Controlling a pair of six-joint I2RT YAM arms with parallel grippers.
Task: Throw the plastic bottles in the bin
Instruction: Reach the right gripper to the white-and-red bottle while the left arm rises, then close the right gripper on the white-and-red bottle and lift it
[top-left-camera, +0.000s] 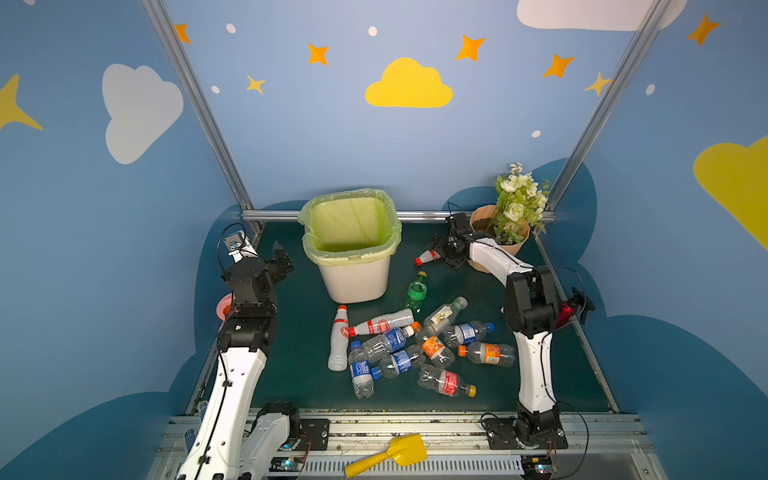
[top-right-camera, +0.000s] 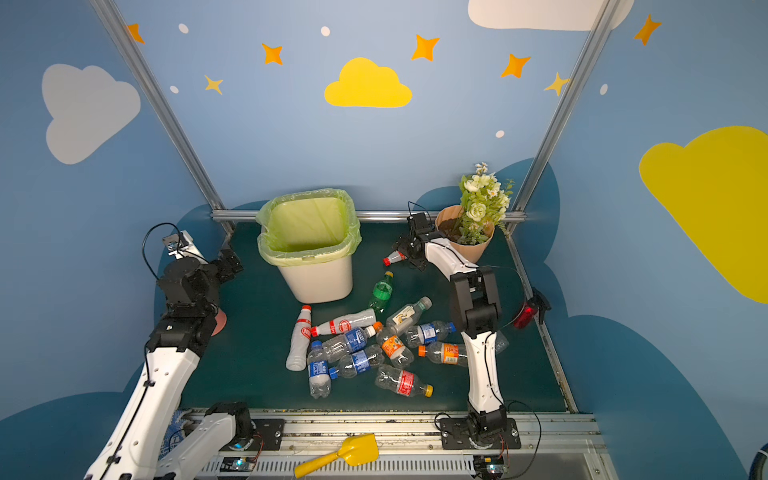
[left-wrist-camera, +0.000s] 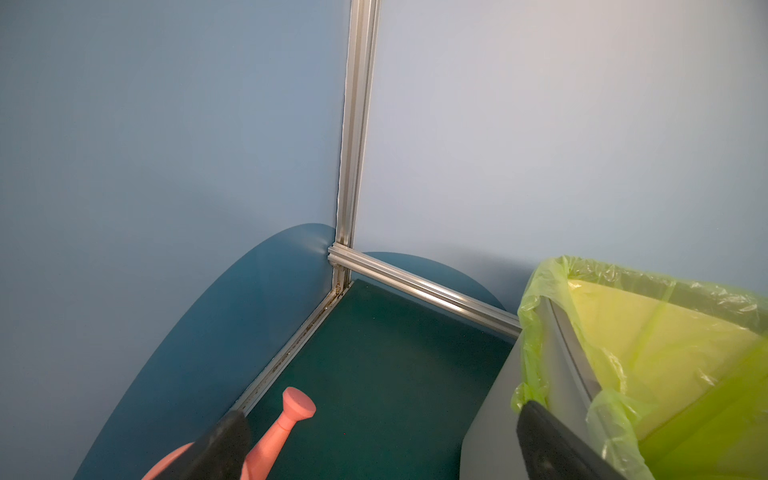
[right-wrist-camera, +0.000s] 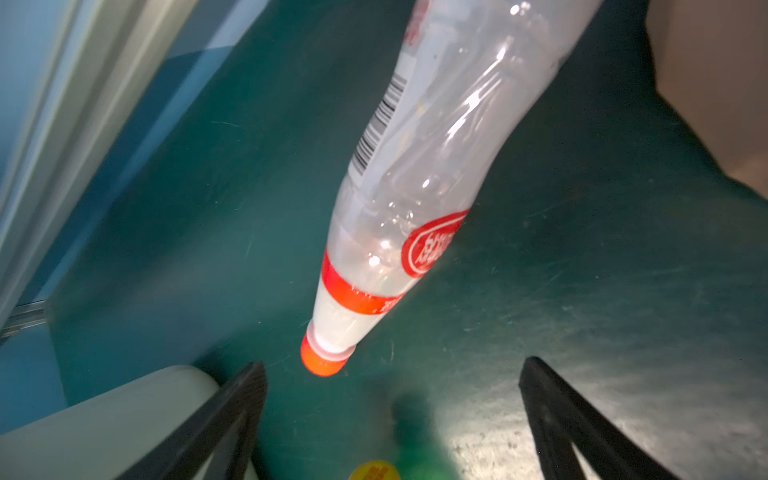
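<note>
The bin (top-left-camera: 357, 278), off-white with a light-green bag, stands at the back middle of the green mat. A white red-capped bottle (top-left-camera: 424, 258) (right-wrist-camera: 415, 187) lies on the mat to its right. My right gripper (top-left-camera: 441, 251) (right-wrist-camera: 392, 370) hovers over that bottle, open and holding nothing, and the cap lies just beyond its fingertips. A green bottle (top-left-camera: 416, 291) lies a little nearer. Several more plastic bottles (top-left-camera: 399, 353) lie in a heap mid-mat. My left gripper (top-left-camera: 282, 257) (left-wrist-camera: 382, 436) is open and empty beside the bin's left wall (left-wrist-camera: 498, 415).
A peach flower pot (top-left-camera: 505, 237) stands at the back right, right behind the right arm. A red spray bottle (top-left-camera: 565, 313) lies at the right edge and a pink watering can (left-wrist-camera: 291, 415) at the left. A yellow scoop (top-left-camera: 390, 455) rests on the front rail.
</note>
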